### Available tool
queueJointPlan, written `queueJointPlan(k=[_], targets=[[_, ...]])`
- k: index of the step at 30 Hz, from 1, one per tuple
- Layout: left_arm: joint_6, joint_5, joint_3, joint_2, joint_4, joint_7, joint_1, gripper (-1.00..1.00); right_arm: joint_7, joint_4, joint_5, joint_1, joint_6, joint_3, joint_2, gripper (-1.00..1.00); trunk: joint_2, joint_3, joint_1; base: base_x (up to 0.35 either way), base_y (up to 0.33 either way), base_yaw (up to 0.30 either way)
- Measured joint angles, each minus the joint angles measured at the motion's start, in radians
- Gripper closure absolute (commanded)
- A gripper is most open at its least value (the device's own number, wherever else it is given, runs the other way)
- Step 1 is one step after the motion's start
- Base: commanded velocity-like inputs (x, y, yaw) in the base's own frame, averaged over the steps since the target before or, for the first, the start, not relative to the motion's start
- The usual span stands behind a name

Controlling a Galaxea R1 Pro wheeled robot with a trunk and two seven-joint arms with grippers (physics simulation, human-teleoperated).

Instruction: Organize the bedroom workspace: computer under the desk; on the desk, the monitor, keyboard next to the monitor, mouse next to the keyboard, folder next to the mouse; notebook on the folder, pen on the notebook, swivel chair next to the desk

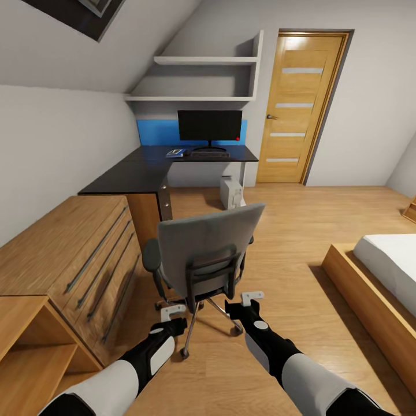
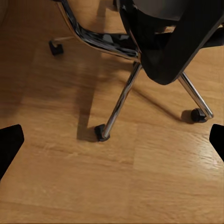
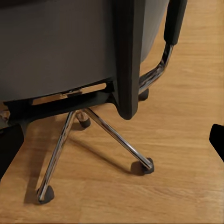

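Grippers, left (image 1: 173, 312) and right (image 1: 252, 297), both apart, empty, just behind chair (image 1: 203, 251). Ahead on desk (image 1: 130, 176): monitor (image 1: 209, 126), keyboard (image 1: 210, 154), folder (image 1: 175, 153). Computer (image 1: 231, 192) under. Left: pushing chair in.

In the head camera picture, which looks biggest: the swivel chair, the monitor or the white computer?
1. swivel chair, though it is nearest the camera
2. monitor
3. computer

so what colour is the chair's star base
Shiny chrome legs with black castors, clearest in the right wrist view.
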State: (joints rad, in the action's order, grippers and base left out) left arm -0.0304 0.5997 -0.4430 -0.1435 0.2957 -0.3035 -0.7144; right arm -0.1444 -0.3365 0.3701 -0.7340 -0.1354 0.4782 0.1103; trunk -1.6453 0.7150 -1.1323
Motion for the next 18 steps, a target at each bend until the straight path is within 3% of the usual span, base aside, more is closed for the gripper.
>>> queueJointPlan(k=[5,18], targets=[[0.025,-0.001,0.000,0.002,0.001,-0.001,0.000,-1.00,-0.001,0.000,0.001,0.000,-0.003,0.001,0.001,-1.00,0.000,0.000,0.000,0.000,0.000,0.064],[0.068,-0.003,0.000,0.002,0.002,-0.004,0.001,-1.00,-0.001,0.000,0.000,0.000,-0.004,0.001,0.001,-1.00,0.000,0.000,0.000,0.000,0.000,0.228]])
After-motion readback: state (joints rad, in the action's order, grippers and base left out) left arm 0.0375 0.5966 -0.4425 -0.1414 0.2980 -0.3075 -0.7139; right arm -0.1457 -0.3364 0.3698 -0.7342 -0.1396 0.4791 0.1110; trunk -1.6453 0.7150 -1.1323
